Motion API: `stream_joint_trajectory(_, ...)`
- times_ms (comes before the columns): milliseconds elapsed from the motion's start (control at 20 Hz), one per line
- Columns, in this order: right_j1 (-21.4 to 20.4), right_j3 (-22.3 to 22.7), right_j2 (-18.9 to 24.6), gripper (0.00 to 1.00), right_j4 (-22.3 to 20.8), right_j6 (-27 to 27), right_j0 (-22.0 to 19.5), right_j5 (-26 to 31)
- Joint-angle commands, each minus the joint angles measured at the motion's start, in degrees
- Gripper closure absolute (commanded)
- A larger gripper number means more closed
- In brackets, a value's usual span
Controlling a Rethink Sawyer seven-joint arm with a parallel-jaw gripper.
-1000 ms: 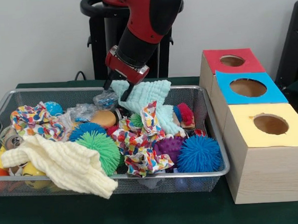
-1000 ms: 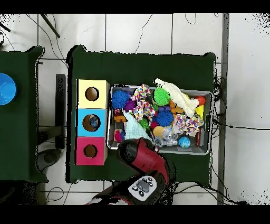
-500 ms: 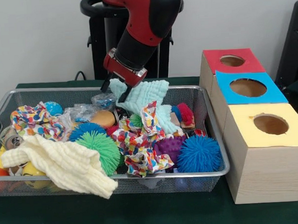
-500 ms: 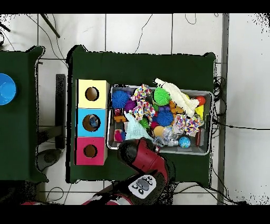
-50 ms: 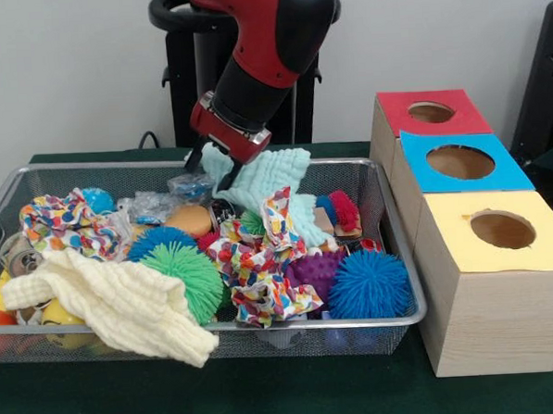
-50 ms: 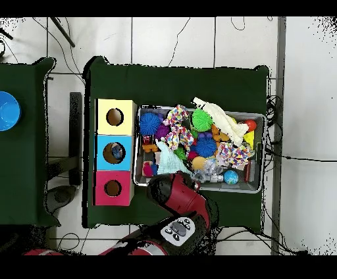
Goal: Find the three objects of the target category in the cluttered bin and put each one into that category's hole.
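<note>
My gripper (image 5: 213, 169) hangs over the back of the wire bin (image 5: 396, 238), open at a corner of a mint-green cloth (image 5: 267, 175). The cloth's upper part is raised and its lower end still rests among the toys. A cream knitted cloth (image 5: 115, 304) droops over the bin's front rim. A multicoloured patterned cloth (image 5: 259, 256) lies in the middle and another (image 5: 62, 226) at the left. In the overhead view the arm (image 6: 179, 201) hides the gripper, with the mint cloth (image 6: 167, 164) showing beside it. Red (image 5: 429, 114), blue (image 5: 460, 163) and yellow (image 5: 502, 230) boxes with holes stand to the right.
Spiky balls fill the bin: blue (image 5: 369, 284), green (image 5: 184, 277) and purple (image 5: 313, 270). A tin can (image 5: 19, 258) and yellow toys sit at the left end. In the overhead view a small object lies inside the blue box's hole (image 6: 115, 152), and a blue bowl (image 6: 8, 110) sits on a side table.
The gripper has sunk a little and drifted left with the mint cloth, pulling its top corner along. Everything else stays put.
</note>
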Motion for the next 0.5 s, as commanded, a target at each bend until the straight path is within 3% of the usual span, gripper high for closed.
stream_joint_trajectory(50, 3.82, -1.39, 6.67, 0.0, 3.48, 16.26, -2.65, -6.9)
stream_joint_trajectory(500, 4.07, -1.78, 7.83, 0.0, 2.61, 16.5, -4.01, -7.84)
